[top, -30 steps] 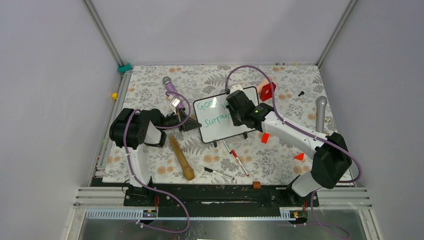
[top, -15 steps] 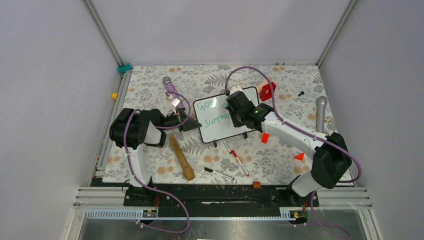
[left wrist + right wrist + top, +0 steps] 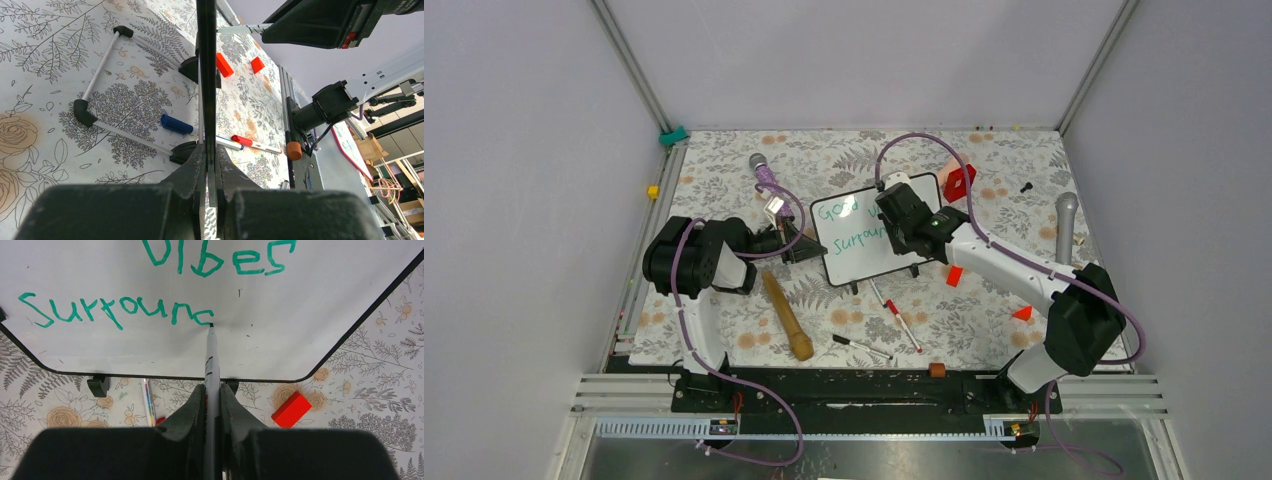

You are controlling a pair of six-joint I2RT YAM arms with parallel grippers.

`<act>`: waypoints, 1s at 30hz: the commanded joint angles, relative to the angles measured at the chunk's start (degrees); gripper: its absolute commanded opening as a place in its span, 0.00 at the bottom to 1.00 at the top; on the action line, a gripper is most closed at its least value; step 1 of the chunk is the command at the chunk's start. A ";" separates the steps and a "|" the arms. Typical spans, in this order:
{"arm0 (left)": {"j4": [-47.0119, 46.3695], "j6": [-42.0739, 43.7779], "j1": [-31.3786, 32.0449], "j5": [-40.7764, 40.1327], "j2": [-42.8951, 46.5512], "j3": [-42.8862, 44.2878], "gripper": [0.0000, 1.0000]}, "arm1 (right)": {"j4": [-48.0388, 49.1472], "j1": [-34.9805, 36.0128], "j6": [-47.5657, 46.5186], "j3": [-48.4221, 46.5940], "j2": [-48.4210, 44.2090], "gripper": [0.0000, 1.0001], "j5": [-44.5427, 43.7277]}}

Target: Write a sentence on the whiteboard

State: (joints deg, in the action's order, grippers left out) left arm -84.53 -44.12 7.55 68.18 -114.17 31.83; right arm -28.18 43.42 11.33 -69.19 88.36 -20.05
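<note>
The whiteboard point(image 3: 856, 262) stands tilted at the middle of the mat, and its white face fills the upper half of the right wrist view point(image 3: 280, 320). The sentence point(image 3: 112, 310) in green reads "vibes" above "Surrounc"; from the top only "Good", the start of "vibes" and "Surroun" point(image 3: 856, 240) show. My right gripper point(image 3: 212, 405) is shut on a white marker point(image 3: 211, 360) whose tip touches the board at the end of the last stroke. My left gripper point(image 3: 207, 165) is shut on the board's left edge point(image 3: 206, 75), seen edge-on. The right arm point(image 3: 904, 220) hides the board's right part from above.
A wooden pestle point(image 3: 786, 316), a red-capped marker point(image 3: 904, 322) and a black marker point(image 3: 861, 346) lie near the front. Red blocks point(image 3: 959, 181) point(image 3: 953, 275) point(image 3: 1022, 313) and a grey microphone point(image 3: 1065, 226) are on the right. A purple-tipped microphone point(image 3: 762, 168) is behind.
The right gripper with the marker has shifted very slightly left on the board. The left arm and board stay still.
</note>
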 commanded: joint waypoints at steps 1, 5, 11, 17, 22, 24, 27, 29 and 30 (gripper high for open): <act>-0.06 2.63 0.27 0.18 -1.44 0.52 0.02 | -0.43 -0.35 0.00 -2.99 1.45 0.00 -2.96; -0.11 2.63 0.27 0.18 -1.45 0.59 0.02 | -0.30 -0.36 -0.05 -3.94 1.75 0.00 -2.89; -0.13 2.63 0.27 0.17 -1.41 0.68 0.02 | -0.23 -0.40 -0.55 -5.86 2.52 0.00 -3.19; -0.07 2.63 0.26 0.13 -1.43 0.60 0.02 | -0.22 -0.56 -0.87 -7.89 3.36 0.00 -3.72; -0.10 2.63 0.27 0.18 -1.45 0.68 0.02 | -0.21 -1.03 -0.99 -8.80 3.71 0.00 -3.90; -0.11 2.63 0.27 0.14 -1.41 0.68 0.02 | -0.24 -1.11 -1.12 -9.10 3.68 0.00 -3.65; -0.11 2.63 0.27 0.11 -1.41 0.58 0.02 | -0.27 -1.15 -1.11 -8.87 3.50 0.00 -3.46; -0.05 2.63 0.24 0.19 -1.36 0.57 0.02 | -0.22 -1.18 -0.93 -8.42 3.26 0.00 -3.19; -0.10 2.63 0.27 0.14 -1.33 0.60 0.02 | -0.21 -1.15 -0.91 -8.11 3.05 0.00 -2.99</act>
State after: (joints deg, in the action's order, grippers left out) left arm -84.53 -44.21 7.55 68.18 -114.17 31.83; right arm -30.28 43.05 10.74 -75.90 91.20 -21.82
